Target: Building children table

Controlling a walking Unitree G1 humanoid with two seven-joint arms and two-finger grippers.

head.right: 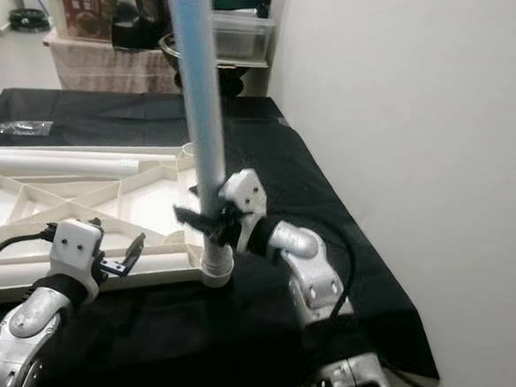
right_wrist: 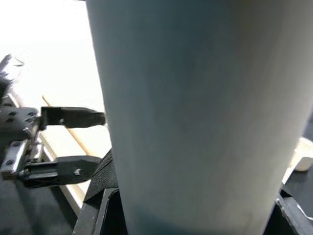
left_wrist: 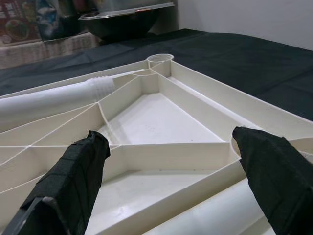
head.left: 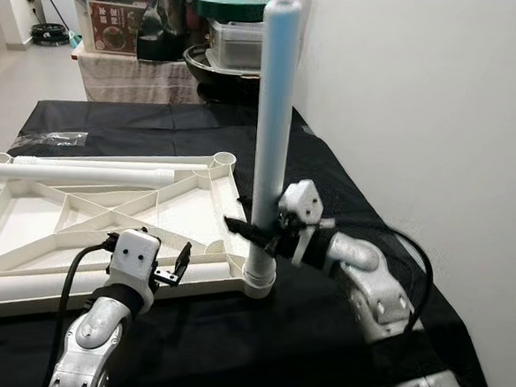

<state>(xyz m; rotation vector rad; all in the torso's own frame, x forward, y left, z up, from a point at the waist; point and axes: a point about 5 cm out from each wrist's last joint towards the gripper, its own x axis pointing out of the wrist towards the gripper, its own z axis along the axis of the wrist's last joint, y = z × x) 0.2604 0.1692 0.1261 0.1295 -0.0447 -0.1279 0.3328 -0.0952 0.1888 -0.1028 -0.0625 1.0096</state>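
Left gripper (head.left: pixel 175 266): fingers apart, at the near edge of the upturned white tabletop (head.left: pixel 106 214) on the black-draped desk (head.left: pixel 347 191). Loose white leg (head.left: pixel 73 173): lying across the tabletop. Upright leg (head.left: pixel 271 141): standing in the tabletop's near right corner socket. Right gripper (head.left: pixel 253 233): fingers clamped on the upright leg.
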